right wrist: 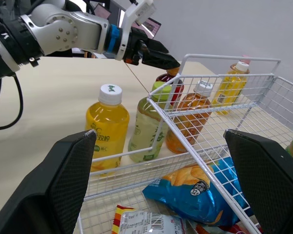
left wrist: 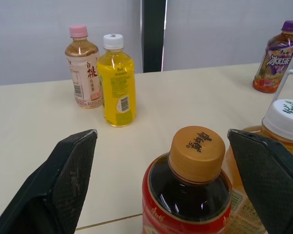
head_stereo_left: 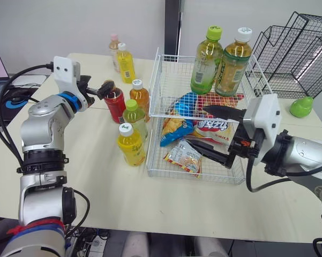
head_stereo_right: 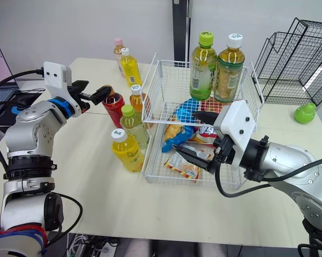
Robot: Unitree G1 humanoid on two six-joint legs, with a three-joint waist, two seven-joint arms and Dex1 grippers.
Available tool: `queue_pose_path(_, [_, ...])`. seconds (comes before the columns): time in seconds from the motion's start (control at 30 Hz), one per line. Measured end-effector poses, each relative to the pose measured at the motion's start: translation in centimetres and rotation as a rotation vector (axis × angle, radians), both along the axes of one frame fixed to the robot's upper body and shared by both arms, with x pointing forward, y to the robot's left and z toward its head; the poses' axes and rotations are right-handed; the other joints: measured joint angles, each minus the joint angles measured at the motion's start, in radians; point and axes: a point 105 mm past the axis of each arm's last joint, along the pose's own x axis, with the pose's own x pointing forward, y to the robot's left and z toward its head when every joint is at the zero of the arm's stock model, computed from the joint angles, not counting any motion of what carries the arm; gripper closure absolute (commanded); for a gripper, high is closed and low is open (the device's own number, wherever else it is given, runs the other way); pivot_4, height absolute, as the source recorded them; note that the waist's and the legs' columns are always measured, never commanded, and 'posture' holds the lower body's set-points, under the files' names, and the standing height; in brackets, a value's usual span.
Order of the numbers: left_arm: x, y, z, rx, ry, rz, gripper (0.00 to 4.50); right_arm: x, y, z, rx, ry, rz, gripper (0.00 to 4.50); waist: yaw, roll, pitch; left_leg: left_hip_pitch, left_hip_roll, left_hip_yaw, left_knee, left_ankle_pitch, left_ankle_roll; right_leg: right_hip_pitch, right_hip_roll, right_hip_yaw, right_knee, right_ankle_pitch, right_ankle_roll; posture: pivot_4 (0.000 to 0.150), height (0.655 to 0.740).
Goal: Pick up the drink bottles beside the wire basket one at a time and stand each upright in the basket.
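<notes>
The left gripper (head_stereo_left: 106,89) hangs with its fingers (left wrist: 68,175) spread wide to either side of the red bottle (head_stereo_left: 115,104), level with its brown cap (left wrist: 197,151) and, as far as the wrist view lets one judge, clear of it; that bottle stands upright on the surface (head_stereo_left: 96,182) beside the basket (head_stereo_left: 214,174), near an amber bottle (head_stereo_left: 140,96), a green-capped bottle (head_stereo_left: 134,118) and a yellow bottle (head_stereo_left: 132,145); two small bottles (head_stereo_left: 125,64) stand well behind. The right gripper (head_stereo_left: 197,126) is over the basket's near half, fingers open and empty, above the snack bags (head_stereo_left: 177,128); two tall bottles (head_stereo_left: 206,61) stand upright at the basket's far end.
</notes>
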Motion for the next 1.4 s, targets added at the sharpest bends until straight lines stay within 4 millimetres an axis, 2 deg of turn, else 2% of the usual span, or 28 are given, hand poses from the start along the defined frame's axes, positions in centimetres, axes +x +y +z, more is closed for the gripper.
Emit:
queue_pose_path(0.27, [0.7, -0.6, -1.1, 0.017, 0.038, -0.006, 0.04, -0.3, 0.2, 0.3, 0.03, -0.011, -0.004, 0.0, -0.001, 0.0, 0.0, 0.0, 0.0, 0.0, 0.0, 0.0, 0.0, 0.0, 0.0, 0.0, 0.0, 0.0, 0.0, 0.15, 0.7207])
queue_pose_path(0.4, [1.1, -0.8, -0.9, 0.012, 0.027, -0.009, 0.84, -0.3, 0.3, 0.4, 0.036, -0.013, -0.004, 0.0, 0.0, 0.0, 0.0, 0.0, 0.0, 0.0, 0.0, 0.0, 0.0, 0.0, 0.0, 0.0, 0.0, 0.0, 0.0, 0.15, 0.7207])
queue_pose_path(0.67, [1.2, -1.4, -1.3, 0.02, 0.036, -0.047, 3.13, -0.1, 0.1, 0.5, 0.038, -0.025, -0.031, 0.0, -0.002, 0.0, 0.0, 0.0, 0.0, 0.0, -0.001, 0.0, 0.0, 0.0, 0.0, 0.0, 0.0, 0.0, 0.0, 0.15, 0.7207])
queue_pose_path(0.87, [0.9, -1.1, -1.1, 0.025, 0.05, -0.073, 3.15, 0.0, -0.1, 0.1, 0.034, -0.023, -0.057, 0.0, -0.001, 0.0, 0.0, 0.0, 0.0, 0.0, -0.001, 0.0, 0.0, 0.0, 0.0, 0.0, -0.001, 0.0, 0.0, 0.15, 0.7207])
queue_pose_path(1.07, [0.0, 0.4, -0.5, 0.062, 0.085, -0.094, 3.15, -0.5, -0.6, -0.2, 0.024, -0.051, -0.073, 0.0, -0.003, 0.0, 0.0, -0.001, 0.0, 0.0, -0.002, 0.0, 0.0, -0.003, 0.002, 0.0, -0.001, 0.0, 0.0, 0.15, 0.7207])
queue_pose_path(1.13, [-0.5, 0.7, 0.4, 0.086, 0.079, -0.119, 3.15, -0.5, -0.9, 0.1, 0.033, -0.071, -0.082, 0.0, -0.003, 0.0, 0.0, -0.002, 0.0, 0.0, -0.002, 0.0, 0.0, -0.003, 0.002, 0.0, -0.001, 0.0, 0.0, 0.15, 0.7207])
queue_pose_path(1.2, [-1.3, 0.6, 2.2, 0.123, 0.052, -0.181, 3.15, -0.5, -1.0, 0.1, 0.034, -0.083, -0.084, 0.0, -0.003, -0.001, 0.001, -0.004, 0.001, 0.0, -0.002, 0.0, 0.0, -0.005, 0.002, 0.0, -0.001, 0.0, 0.0, 0.15, 0.7207])
queue_pose_path(1.4, [-2.8, -0.7, 9.6, 0.178, -0.055, -0.322, 3.15, -0.7, -1.9, 1.2, 0.052, -0.146, -0.089, 0.0, 0.004, -0.001, 0.001, -0.009, 0.0, -0.001, 0.0, 0.0, 0.0, -0.008, 0.003, -0.002, -0.002, 0.0, 0.0, 0.15, 0.7207])
